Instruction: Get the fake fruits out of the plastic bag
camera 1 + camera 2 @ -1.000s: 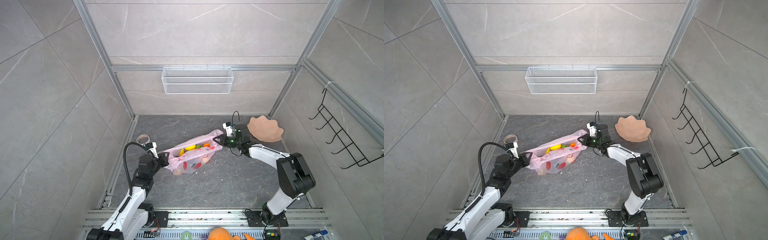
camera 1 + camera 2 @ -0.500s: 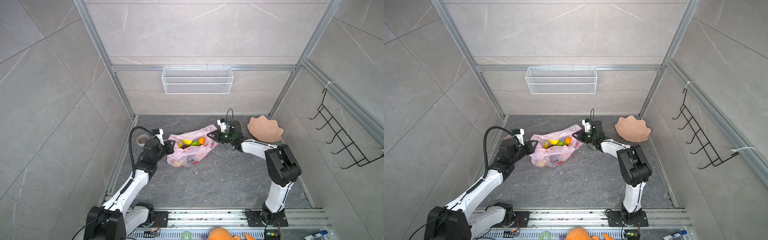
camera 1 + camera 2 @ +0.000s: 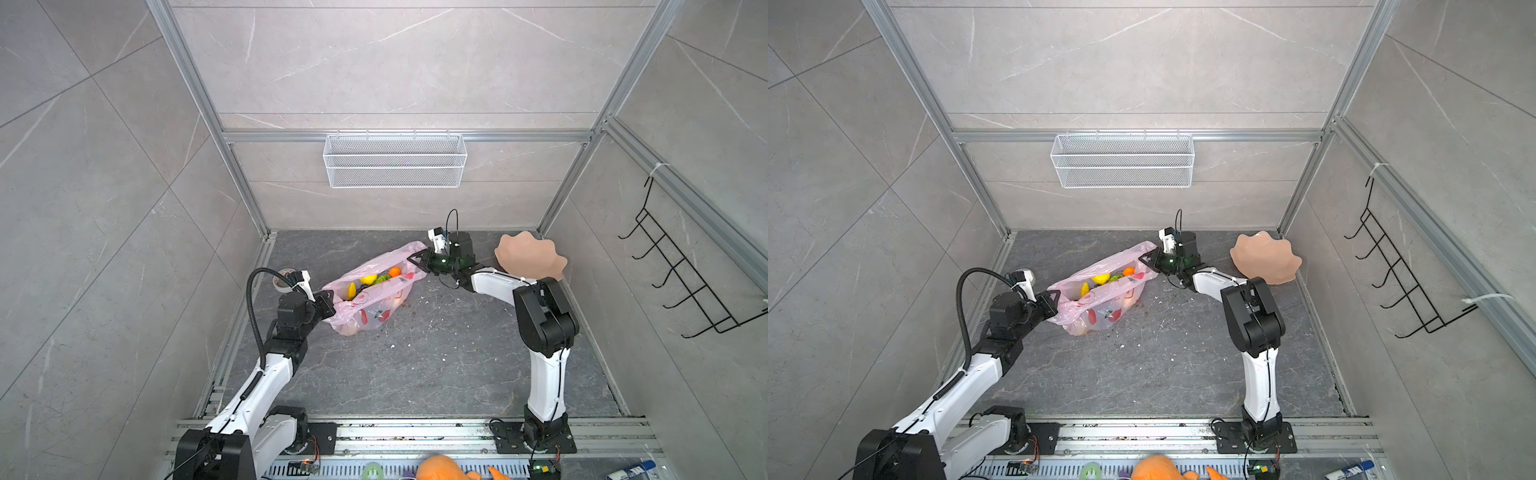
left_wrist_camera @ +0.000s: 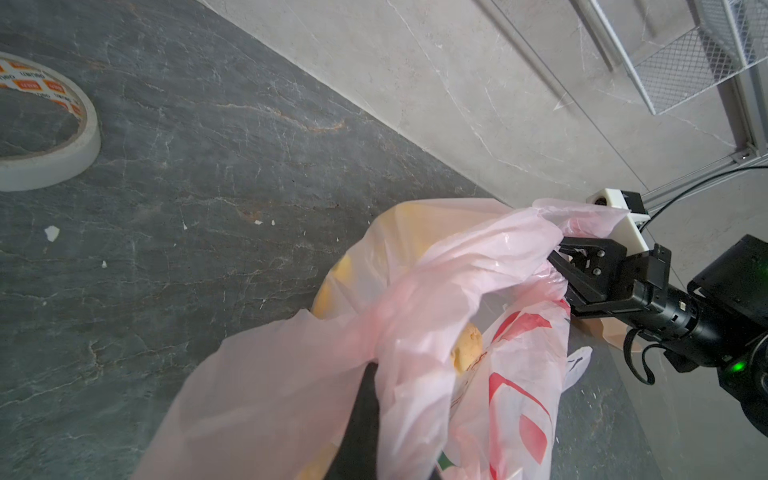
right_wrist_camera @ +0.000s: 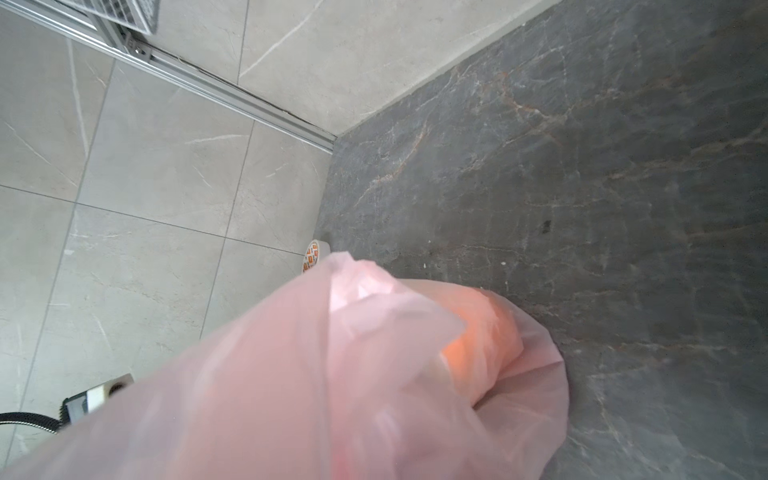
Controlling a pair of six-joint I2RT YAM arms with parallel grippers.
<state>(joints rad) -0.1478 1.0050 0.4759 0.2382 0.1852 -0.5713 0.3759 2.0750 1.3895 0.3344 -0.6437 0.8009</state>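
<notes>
- You have not taken out any fruit yet. The small shiny plastic fake fruits [image 3: 374,281] all sit inside the thin, see-through pink plastic bag [image 3: 374,311] with red apple prints. None lies on the dark grey stone bench [image 3: 415,365].
- The bag is near the back of the bench, stretched between your two arms. Its mouth is pulled wide and its bottom seems to rest on the bench.
- Your left tool [image 3: 328,300] is pinched tight on one end of the bag's rim. Your right tool [image 3: 417,262] is pinched tight on the other end. Neither has a fruit.
- In the mouth you can see a yellow curved banana [image 3: 352,289], a yellow lemon [image 3: 368,279], a bumpy green piece [image 3: 381,281] and an orange ball [image 3: 395,272]. Pale shapes show through the bag lower down, but you cannot tell what they are.
- All the picking is left, I think. One tool would have to let go to reach in.
- The bag is soft, crinkly and floppy, so it may sag shut. The fruits look hard, smooth and round, so they may slip or roll.
- The peach wavy-edged plate [image 3: 528,257] sits beside your right arm, apart from the bag.
</notes>
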